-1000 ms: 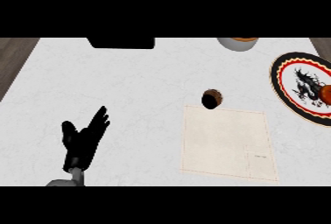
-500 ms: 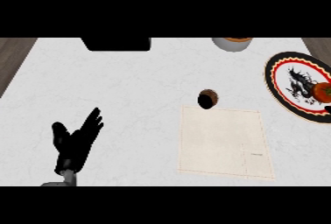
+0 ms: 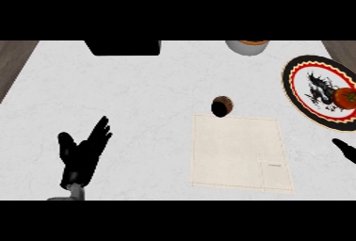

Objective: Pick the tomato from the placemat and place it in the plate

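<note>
The red tomato (image 3: pixel 345 97) lies in the round plate (image 3: pixel 300 80), a white plate with a red and black rim and a dragon print, at the right edge of the counter. The pale square placemat (image 3: pixel 238 153) lies bare at centre right, below and left of the plate. My left hand (image 3: pixel 81 157) stands open at the lower left, fingers up, resting. Only a black tip of my right hand (image 3: pixel 345 149) shows at the right edge, below the plate, holding nothing that I can see.
A small brown cup (image 3: pixel 222 106) lies on its side just above the placemat's top edge. A grey bowl (image 3: pixel 247 46) sits at the counter's far edge. A black block (image 3: pixel 124 47) stands at the far left. Dark wood shows past both side edges.
The whole view has slid left a little. A tip of my right hand has come into view at the right edge. My left hand stays open.
</note>
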You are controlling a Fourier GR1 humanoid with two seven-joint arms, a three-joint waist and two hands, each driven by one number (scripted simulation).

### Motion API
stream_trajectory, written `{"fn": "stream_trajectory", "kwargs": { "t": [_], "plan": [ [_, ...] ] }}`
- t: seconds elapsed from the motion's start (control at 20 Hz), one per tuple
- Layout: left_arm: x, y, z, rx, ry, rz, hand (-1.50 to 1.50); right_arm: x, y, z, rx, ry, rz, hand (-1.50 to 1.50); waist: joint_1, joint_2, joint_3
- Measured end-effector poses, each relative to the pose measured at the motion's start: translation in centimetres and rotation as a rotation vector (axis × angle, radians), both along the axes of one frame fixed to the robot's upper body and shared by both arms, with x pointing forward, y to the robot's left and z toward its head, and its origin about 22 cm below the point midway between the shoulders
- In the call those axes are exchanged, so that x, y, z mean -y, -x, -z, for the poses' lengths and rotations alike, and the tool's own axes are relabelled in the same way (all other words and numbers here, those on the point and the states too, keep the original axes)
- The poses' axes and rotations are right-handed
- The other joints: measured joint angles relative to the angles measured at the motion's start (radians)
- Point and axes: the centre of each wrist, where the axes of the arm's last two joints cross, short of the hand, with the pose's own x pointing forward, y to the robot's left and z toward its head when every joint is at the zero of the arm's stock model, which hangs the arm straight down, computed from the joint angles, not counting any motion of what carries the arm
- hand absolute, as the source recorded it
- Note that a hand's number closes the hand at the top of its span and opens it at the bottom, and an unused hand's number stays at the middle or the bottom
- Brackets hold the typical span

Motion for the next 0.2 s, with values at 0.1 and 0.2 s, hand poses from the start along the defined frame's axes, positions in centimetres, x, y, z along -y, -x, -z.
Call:
{"fn": "stream_trajectory", "kwargs": {
  "t": [0.1,0.2],
  "plan": [
    [-0.1,-0.2,0.2,-0.002,0.005,0.000,0.00,-1.1,0.7,-0.1,-0.012,0.006,0.000,-1.50,0.001,0.001,0.000],
    [0.4,0.0,0.3,-0.001,0.005,0.007,0.00,-1.6,1.6,-0.1,-0.024,0.008,0.002,-1.50,0.004,0.001,0.000]
  ]
}}
